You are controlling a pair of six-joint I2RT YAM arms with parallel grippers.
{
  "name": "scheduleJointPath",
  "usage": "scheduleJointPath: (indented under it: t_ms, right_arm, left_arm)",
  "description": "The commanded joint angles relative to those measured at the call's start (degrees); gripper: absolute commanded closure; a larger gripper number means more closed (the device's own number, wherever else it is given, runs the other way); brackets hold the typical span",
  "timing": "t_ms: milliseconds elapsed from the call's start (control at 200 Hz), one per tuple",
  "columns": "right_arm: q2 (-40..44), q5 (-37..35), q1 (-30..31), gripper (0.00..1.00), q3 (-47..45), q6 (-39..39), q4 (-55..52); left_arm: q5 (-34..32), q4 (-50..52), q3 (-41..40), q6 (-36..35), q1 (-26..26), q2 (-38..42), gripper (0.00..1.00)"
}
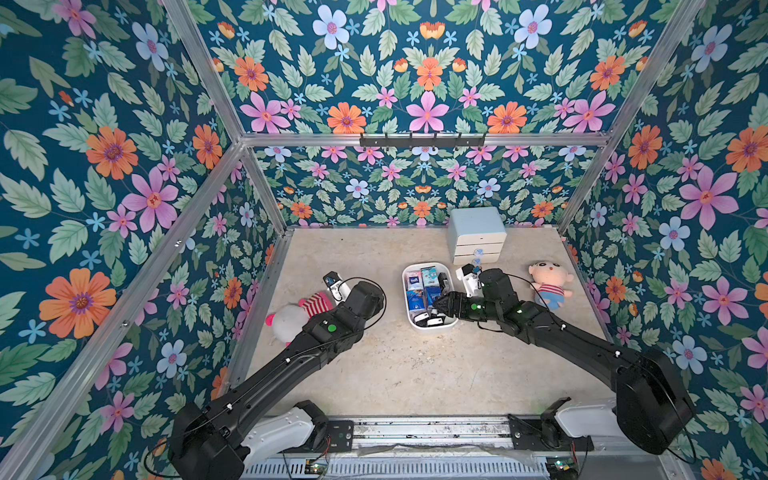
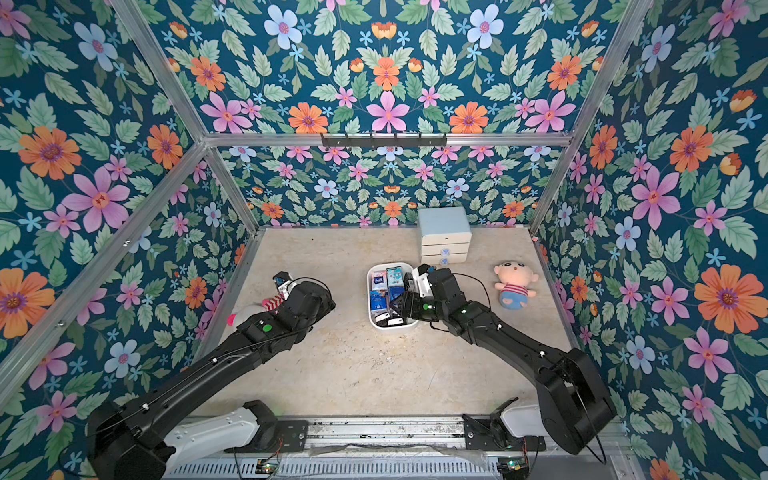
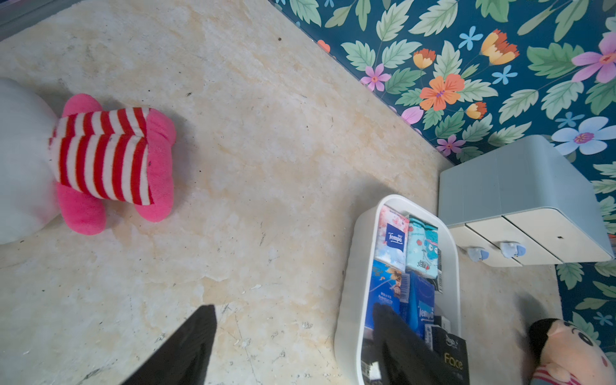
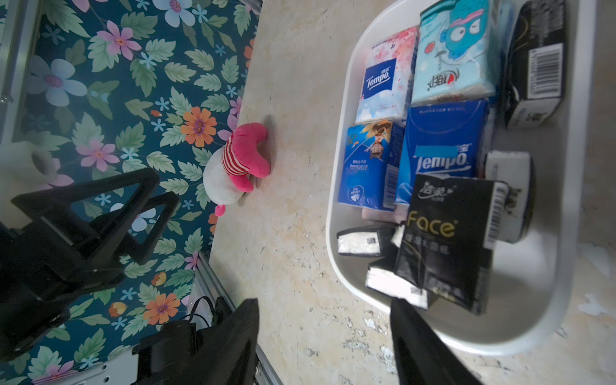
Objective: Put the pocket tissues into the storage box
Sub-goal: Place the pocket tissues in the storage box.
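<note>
Pocket tissues all appear to sit in the storage box, none showing on the counter, left tool and right tool both spread open and empty, so it looks finished.

Twin matte-black jointed robot arms, the left arm and the right arm, on white moulded base housings.
Each carries a round green light, a thin looping black cable and small white clips; the left hand has triangular open-frame black fingers.
</note>
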State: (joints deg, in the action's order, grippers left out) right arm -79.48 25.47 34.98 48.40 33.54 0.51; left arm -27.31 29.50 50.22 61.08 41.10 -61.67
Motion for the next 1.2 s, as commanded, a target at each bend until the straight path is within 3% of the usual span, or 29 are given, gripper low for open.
scheduleJointPath:
  t_ms: [0,575,995,1100,1195]
  right_arm:
    - [-2.9,0.4,0.1,0.33,0.9,-0.1,1.1]
    - [-4.2,-4.8,0.1,0.33,-3.3,-1.1,-1.4]
    - [0.0,-6.4,0.0,0.33,-2.5,-2.6,-5.6]
    - [3.5,-10.4,0.0,0.32,-2.3,-3.9,-8.7]
    - [7.4,-20.6,0.0,0.26,-2.2,-7.2,-11.2]
  left_arm:
    - [-1.8,1.6,-0.3,0.4,-0.1,0.9,0.2]
    - [-4.1,4.8,-2.4,2.0,-0.2,5.8,0.2]
    - [-5.2,5.6,-2.1,1.8,-0.1,6.6,0.2]
    - [-8.4,6.7,-2.9,-0.5,-0.1,7.1,0.19]
    - [-15.8,7.9,-4.8,-5.4,-0.2,8.2,0.17]
